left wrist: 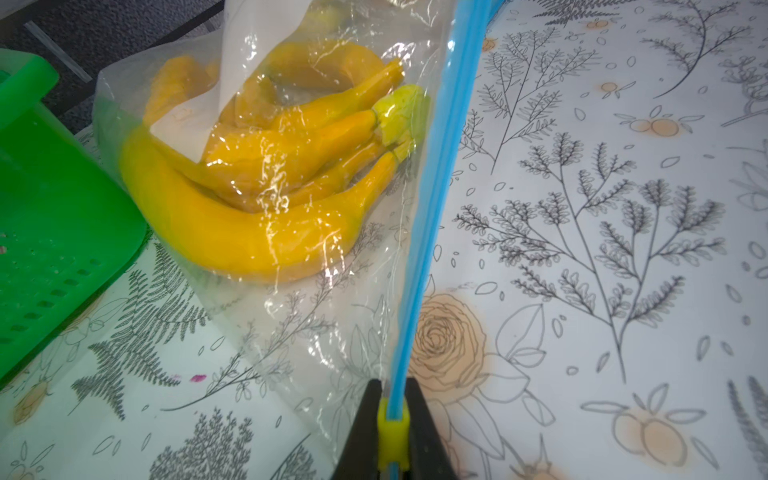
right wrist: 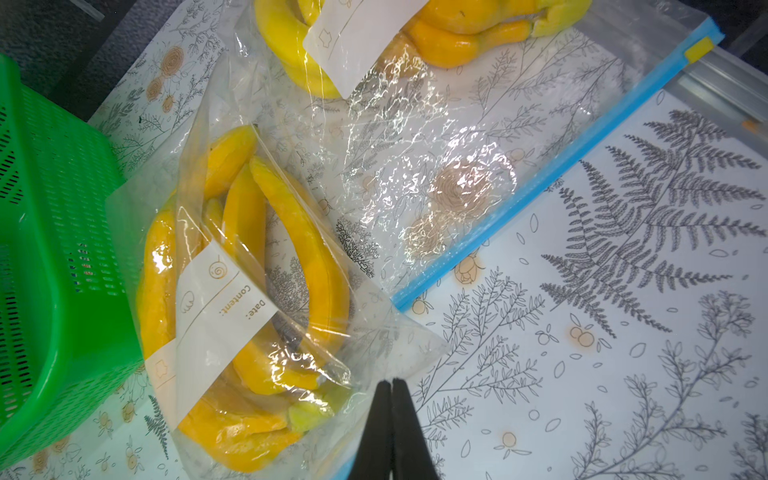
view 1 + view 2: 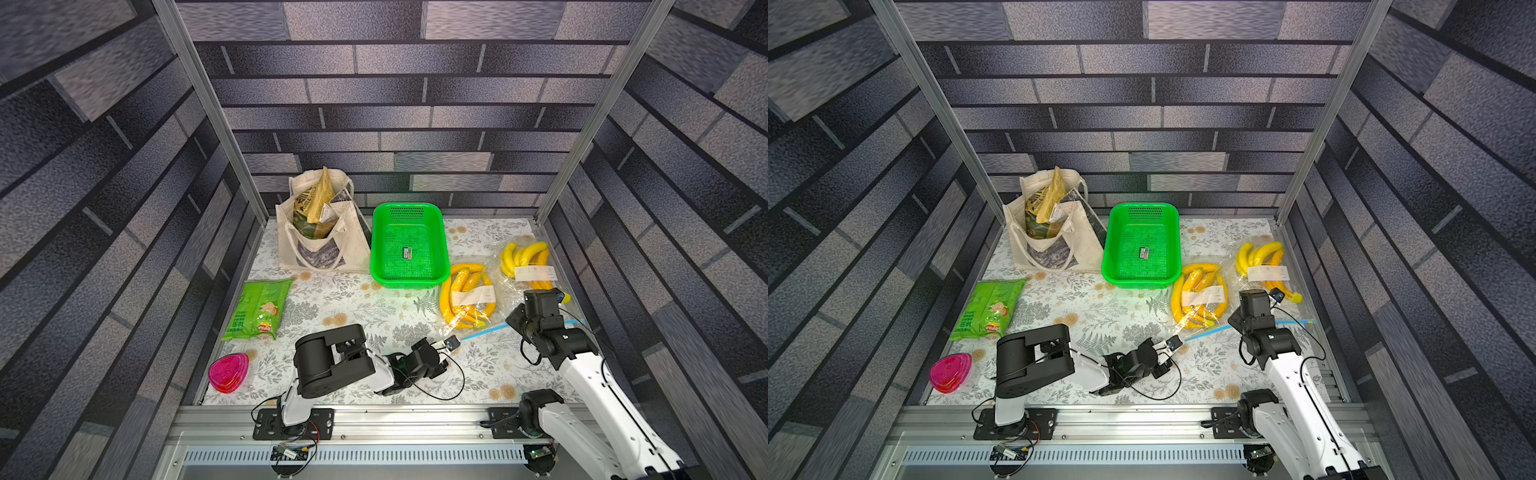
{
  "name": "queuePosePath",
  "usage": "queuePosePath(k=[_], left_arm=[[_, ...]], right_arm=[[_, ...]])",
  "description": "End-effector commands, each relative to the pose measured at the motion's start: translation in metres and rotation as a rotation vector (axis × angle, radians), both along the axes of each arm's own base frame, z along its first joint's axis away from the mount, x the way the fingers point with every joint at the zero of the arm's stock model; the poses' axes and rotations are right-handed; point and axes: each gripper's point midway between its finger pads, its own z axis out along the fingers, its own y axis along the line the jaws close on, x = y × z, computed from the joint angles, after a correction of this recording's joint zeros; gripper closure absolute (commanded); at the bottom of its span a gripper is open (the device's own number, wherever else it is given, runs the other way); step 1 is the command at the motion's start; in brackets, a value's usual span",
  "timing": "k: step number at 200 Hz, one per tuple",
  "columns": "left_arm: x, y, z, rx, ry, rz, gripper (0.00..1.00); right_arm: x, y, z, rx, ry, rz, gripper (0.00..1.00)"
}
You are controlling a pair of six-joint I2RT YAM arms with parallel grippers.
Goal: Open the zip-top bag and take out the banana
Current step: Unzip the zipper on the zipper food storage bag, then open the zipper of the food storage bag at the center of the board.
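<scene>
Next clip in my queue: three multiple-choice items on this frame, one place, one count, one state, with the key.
1. Where does the green basket stand?
A. between the tote bag and the zip-top bags
B. at the front edge
C. in the near left corner

2. How many zip-top bags hold bananas?
A. one
B. two
C. three

3. The left gripper is:
A. open and empty
B. shut on the yellow slider
C. shut on a banana

Key: 1 A, both top views show the tote on one side, the bags on the other. 2 B, two bags lie side by side. 3 B, the left wrist view shows the jaws pinching the slider.
</scene>
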Motion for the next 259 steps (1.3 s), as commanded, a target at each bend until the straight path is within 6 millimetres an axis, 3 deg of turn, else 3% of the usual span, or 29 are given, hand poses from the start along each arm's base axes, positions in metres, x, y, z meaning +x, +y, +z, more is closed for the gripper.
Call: queuePosePath(k=[1,39,63,105,148,200,259], left_arm=[[-0.003,0.033,-0.029,0.119,0.052,0.058,0.89],[-0.006,0.033,-0.027,0.099,0.078,0.053,0.87],[-0.008,0.026,-0.015,0.062,0.09,0.042,0.8],[-0.006,0.008,0.036,-0.061,0.111,0.003,0.51],[0.011,-0.022,0.086,-0.166,0.185,-0.067,0.4],[0.037,-0.051,0.08,-0.141,0.228,-0.071,0.36],[0.035,-0.073,0.066,-0.126,0.278,-0.107,0.32]], right_arm=[[0.014,-0.023,0.029,-0.081,-0.099,-0.087,1.0],[0.014,-0.021,0.025,-0.071,-0.095,-0.081,1.0],[0.014,-0.014,0.021,-0.043,-0.099,-0.05,1.0],[0.015,0.003,0.016,0.02,-0.105,0.036,1.0],[0.008,0.006,0.024,0.026,-0.14,0.071,1.0],[0.003,0.01,0.022,0.038,-0.161,0.098,1.0],[0.003,0.014,0.018,0.05,-0.172,0.122,1.0]])
